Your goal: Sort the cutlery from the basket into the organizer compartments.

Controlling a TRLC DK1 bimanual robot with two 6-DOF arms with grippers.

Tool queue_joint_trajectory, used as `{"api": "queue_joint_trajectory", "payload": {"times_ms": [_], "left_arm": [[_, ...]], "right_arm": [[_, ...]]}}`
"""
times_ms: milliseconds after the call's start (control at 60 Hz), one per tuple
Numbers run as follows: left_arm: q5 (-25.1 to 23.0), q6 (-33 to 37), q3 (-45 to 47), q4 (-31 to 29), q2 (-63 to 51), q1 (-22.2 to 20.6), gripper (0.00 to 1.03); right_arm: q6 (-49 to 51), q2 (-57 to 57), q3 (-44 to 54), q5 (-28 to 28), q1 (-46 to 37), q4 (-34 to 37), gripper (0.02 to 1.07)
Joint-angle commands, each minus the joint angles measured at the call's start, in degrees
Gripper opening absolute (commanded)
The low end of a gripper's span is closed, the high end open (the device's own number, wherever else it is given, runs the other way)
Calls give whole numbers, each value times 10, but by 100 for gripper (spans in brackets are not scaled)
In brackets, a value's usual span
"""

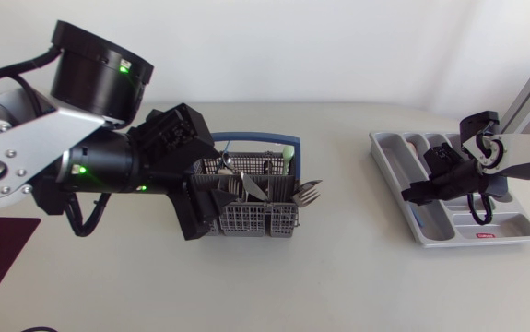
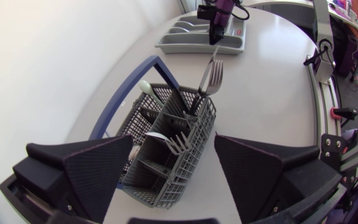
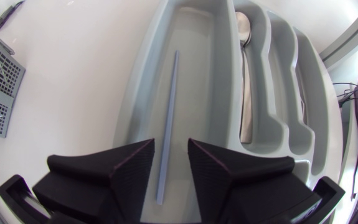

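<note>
Cutlery [image 1: 246,184] stands upright in the grey mesh basket [image 1: 246,221], which sits on the white desk [image 1: 347,267] toward its back edge, left of the middle. Two forks [image 2: 213,74] lean tines-up over the basket's end that faces the organizer [image 1: 389,161], and another fork [image 2: 179,144] stands in a middle cell. A blue handle [image 2: 126,90] arches along the basket's long back side. The left tool [image 2: 174,142] hangs right above the near end of the basket with its fingers spread wide, holding nothing; the basket's near end shows between them. A broad stretch of desk lies between the basket and the organizer, which stand well apart, and the desk's curved edge runs past the fork side in the left wrist view. The organizer lies near the right end of the desk. The right tool [image 3: 170,146] hovers over its long outer compartment, fingers narrow but apart. A thin blue stick [image 3: 169,106] lies lengthwise on that compartment's floor and passes under the gap. A spoon [image 3: 246,74] lies in the neighbouring compartment.
</note>
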State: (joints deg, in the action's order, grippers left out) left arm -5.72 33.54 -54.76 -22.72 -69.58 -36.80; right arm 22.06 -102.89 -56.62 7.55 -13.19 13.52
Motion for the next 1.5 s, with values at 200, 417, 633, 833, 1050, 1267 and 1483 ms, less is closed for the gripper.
{"api": "queue_joint_trajectory", "payload": {"times_ms": [200,417,633,833,1050,1267,1483], "left_arm": [[-12,21,-57,1,-57,1,92],[-18,36,-89,-12,-88,-6,92],[-25,50,-126,-50,-121,-16,89],[-25,66,-162,-86,-158,-23,70],[-19,82,-192,-137,-201,-32,55],[6,94,-226,-178,-223,-36,32],[22,101,-238,-208,-240,-40,25]], "right_arm": [[14,59,63,2,-3,-39,97],[30,134,124,26,1,-53,98],[42,197,168,34,19,-60,98],[53,237,197,34,35,-60,98],[59,249,208,34,41,-60,98],[58,256,222,29,59,-60,98],[56,264,229,23,73,-60,98]]}}
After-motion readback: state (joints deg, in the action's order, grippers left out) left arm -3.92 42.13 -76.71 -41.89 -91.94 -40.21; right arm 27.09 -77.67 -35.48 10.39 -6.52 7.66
